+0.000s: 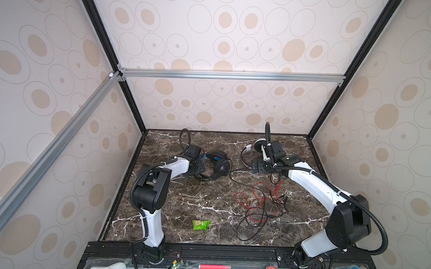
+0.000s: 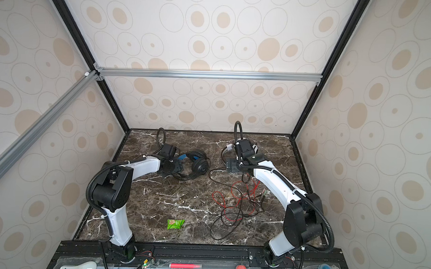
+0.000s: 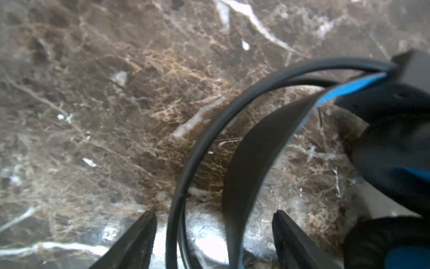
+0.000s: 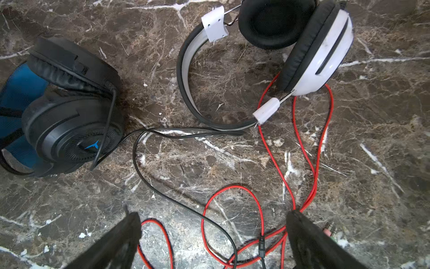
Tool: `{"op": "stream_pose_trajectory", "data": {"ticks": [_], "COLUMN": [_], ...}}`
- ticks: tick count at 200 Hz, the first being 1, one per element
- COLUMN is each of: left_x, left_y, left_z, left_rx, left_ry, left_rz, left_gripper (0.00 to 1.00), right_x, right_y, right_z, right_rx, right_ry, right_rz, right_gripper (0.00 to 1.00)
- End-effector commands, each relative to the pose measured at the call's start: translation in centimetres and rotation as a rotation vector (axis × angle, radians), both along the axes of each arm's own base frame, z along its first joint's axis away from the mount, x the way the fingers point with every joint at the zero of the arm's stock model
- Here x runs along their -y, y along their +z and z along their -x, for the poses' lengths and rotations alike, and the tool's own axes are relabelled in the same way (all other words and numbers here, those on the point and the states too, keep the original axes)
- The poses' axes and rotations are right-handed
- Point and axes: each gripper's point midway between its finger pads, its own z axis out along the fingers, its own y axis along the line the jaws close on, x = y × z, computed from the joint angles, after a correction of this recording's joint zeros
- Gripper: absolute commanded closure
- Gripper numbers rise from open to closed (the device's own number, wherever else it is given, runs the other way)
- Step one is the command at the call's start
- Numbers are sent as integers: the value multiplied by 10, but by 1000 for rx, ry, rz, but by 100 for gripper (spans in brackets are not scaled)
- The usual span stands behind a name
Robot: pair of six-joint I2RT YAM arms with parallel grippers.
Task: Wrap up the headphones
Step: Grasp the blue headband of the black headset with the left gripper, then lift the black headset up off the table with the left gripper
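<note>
The left gripper (image 3: pixel 214 213) is open. Its fingers straddle the headband (image 3: pixel 244 163) of the black headset (image 4: pixel 69 130), and I can see table (image 3: pixel 93 116) between each pad and the band, so nothing is pinched yet. The band is a thin wire hoop plus a wider strap. If the fingers catch only the hoop, I'd expect the heavy cups, out beyond one finger, to swing and twist it loose.

The right gripper (image 4: pixel 213 213) is spread wide and empty, hovering with the white headset (image 4: pixel 321 51) well ahead of its fingertips. The red cable (image 4: pixel 232 186) and black cable (image 4: pixel 197 132) cross in the gap between its fingers. Coming down here would likely grab both, so winding one would drag the other headset along. The plugs (image 4: pixel 330 229) lie just outside one finger and could snag in the loops.
</note>
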Motion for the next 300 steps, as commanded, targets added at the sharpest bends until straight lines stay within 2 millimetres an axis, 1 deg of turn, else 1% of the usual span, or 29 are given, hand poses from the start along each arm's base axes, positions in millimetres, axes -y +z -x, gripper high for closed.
{"op": "stream_pose_trajectory", "data": {"ticks": [1, 26, 53, 71, 77, 86, 116, 127, 135, 143, 164, 184, 209, 234, 258, 282, 300], "left_x": [-2, -1, -4, -7, -7, -8, -11, -12, -13, -14, -19, -22, -20, -22, -27, -32, -30], "left_y": [-5, -13, -19, -20, -20, -18, -5, 2, 8, 15, 39, 70, 114, 158, 205, 252, 283], "left_z": [-2, 1, 4, 5, 5, 5, -1, -5, -10, -14, -29, -42, -53, -55, -53, -50, -48], "left_rx": [-9, -28, -44, -50, -50, -46, -13, 0, 16, 31, 86, 157, 237, 315, 407, 488, 535], "left_ry": [38, 37, 33, 29, 27, 24, 23, 19, 17, 17, 14, 9, -26, -32, -26, -29, -59], "left_rz": [-22, -48, -80, -100, -106, -113, -128, -131, -132, -132, -131, -125, -122, -132, -147, -183, -219], "left_gripper": [32, 42, 53, 62, 67, 73, 85, 92, 100, 100, 100, 100, 100, 100, 100, 100, 100], "right_x": [-2, -2, -9, -14, -15, -18, -24, -28, -32, -37, -50, -61, -66, -70, -74, -80, -86], "right_y": [7, 9, 13, 15, 16, 16, 20, 26, 31, 37, 54, 71, 79, 87, 96, 106, 116], "right_z": [0, -1, -1, -1, 0, 1, 6, 7, 9, 11, 22, 33, 43, 49, 52, 52, 49], "right_rx": [15, 24, 39, 47, 49, 50, 62, 83, 101, 122, 196, 272, 289, 298, 315, 337, 368], "right_ry": [27, 41, 75, 97, 104, 114, 153, 179, 206, 234, 328, 401, 455, 486, 503, 517, 524], "right_rz": [23, 24, -3, -26, -32, -42, -75, -98, -118, -141, -220, -296, -324, -353, -388, -436, -482], "right_gripper": [0, 1, 3, 4, 4, 4, 5, 5, 5, 5, 6, 6, 5, 5, 4, 4, 3]}}
